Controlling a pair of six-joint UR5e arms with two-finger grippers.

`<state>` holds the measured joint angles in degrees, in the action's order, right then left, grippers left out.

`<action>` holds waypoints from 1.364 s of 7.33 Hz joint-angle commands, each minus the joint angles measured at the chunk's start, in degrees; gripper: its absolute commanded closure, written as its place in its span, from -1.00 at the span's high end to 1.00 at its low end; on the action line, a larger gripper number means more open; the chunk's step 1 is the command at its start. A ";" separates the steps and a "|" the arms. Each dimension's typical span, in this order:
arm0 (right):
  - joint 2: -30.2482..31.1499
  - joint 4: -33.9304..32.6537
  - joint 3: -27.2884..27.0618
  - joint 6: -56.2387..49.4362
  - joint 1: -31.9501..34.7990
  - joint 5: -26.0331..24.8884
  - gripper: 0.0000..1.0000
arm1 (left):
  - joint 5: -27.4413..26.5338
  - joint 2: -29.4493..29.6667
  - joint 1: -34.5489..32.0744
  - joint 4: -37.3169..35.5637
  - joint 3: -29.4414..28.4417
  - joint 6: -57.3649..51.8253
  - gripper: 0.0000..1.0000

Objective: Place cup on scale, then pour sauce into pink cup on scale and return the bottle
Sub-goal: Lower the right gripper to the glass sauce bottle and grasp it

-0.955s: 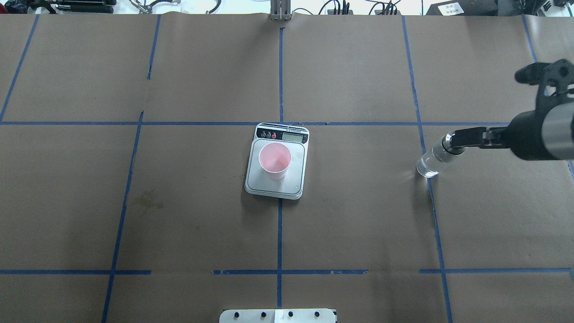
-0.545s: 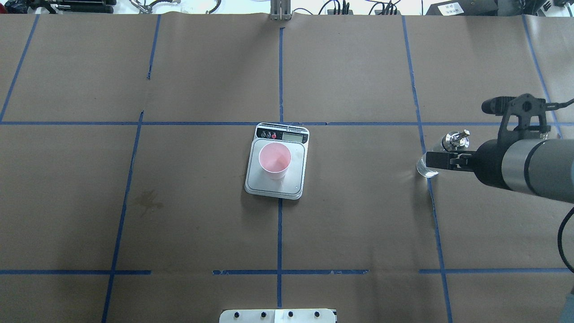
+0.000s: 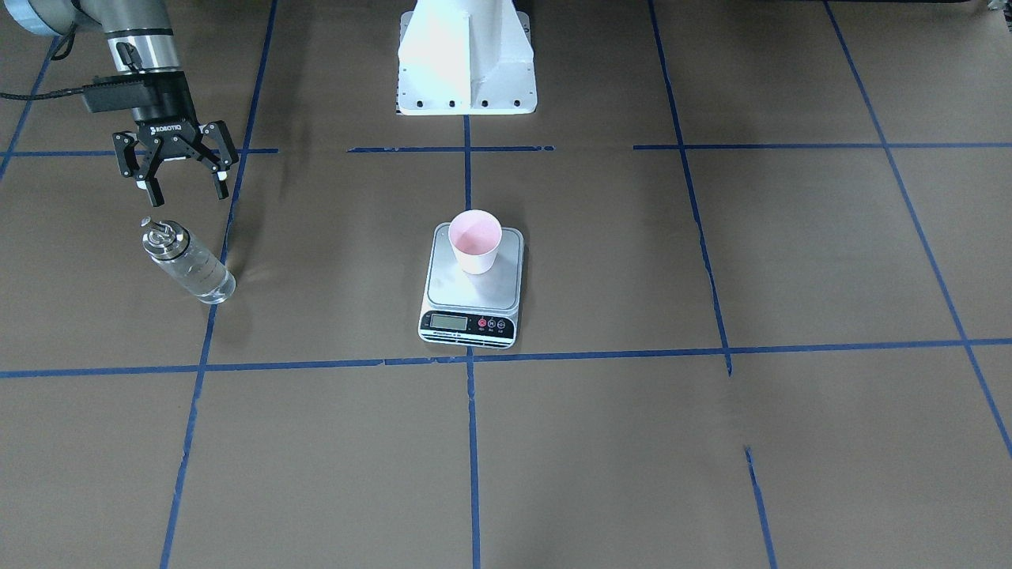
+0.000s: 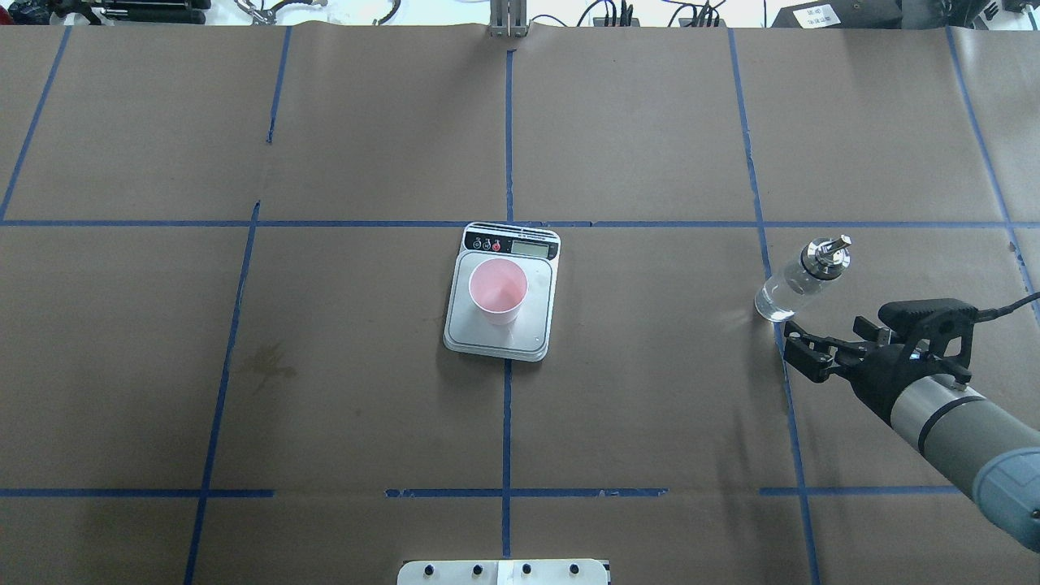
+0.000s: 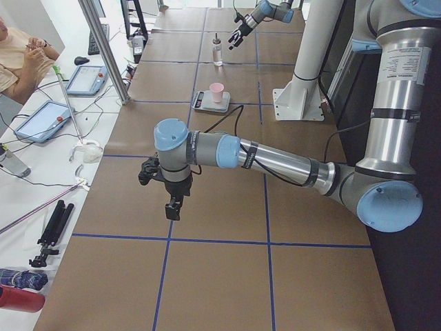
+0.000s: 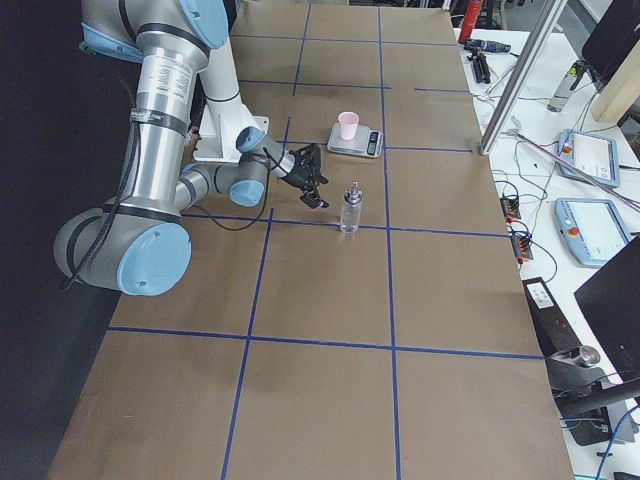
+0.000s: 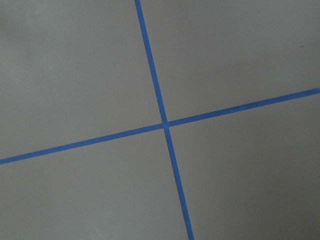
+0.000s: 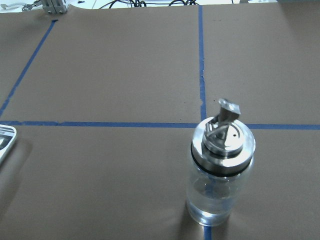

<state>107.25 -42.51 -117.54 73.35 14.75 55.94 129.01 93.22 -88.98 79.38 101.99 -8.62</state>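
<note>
The pink cup stands upright on the scale at the table's middle; both also show in the front-facing view, cup on scale. The clear glass bottle with its silver spout cap stands upright on the paper at the right, with clear liquid in its lower part. My right gripper is open and empty, a little back from the bottle on the robot's side. My left gripper hangs over bare paper far from the scale; I cannot tell whether it is open or shut.
Brown paper with blue tape lines covers the table. The robot's white base stands behind the scale. Operators' tablets and cables lie on the side table beyond the far edge. The left wrist view shows only a tape crossing.
My right gripper has come down near the bottle, open. The bottle stays standing where it was. Cup and scale have not moved.
</note>
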 commanded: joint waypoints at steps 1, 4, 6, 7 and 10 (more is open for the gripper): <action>-3.68 4.45 7.91 -0.31 -1.83 -7.15 1.00 | 0.02 -0.32 -0.05 -0.02 0.31 -0.08 1.00; -7.50 4.89 12.95 -1.01 -1.66 -10.32 1.00 | 0.10 -0.32 0.03 -0.02 0.40 0.01 1.00; -7.67 4.89 13.48 -1.01 -1.66 -12.25 1.00 | 0.89 -0.32 0.03 -0.02 0.40 0.01 1.00; -7.76 4.89 13.57 -1.01 -1.57 -13.13 1.00 | 0.98 -0.32 0.03 -0.11 0.32 0.36 1.00; -8.90 4.89 13.57 -1.63 -1.13 -13.32 1.00 | 7.45 -4.51 0.03 -0.11 -0.65 0.62 1.00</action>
<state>98.57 -37.62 -103.99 71.81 13.56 42.76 132.80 91.35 -88.94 79.11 101.61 -8.01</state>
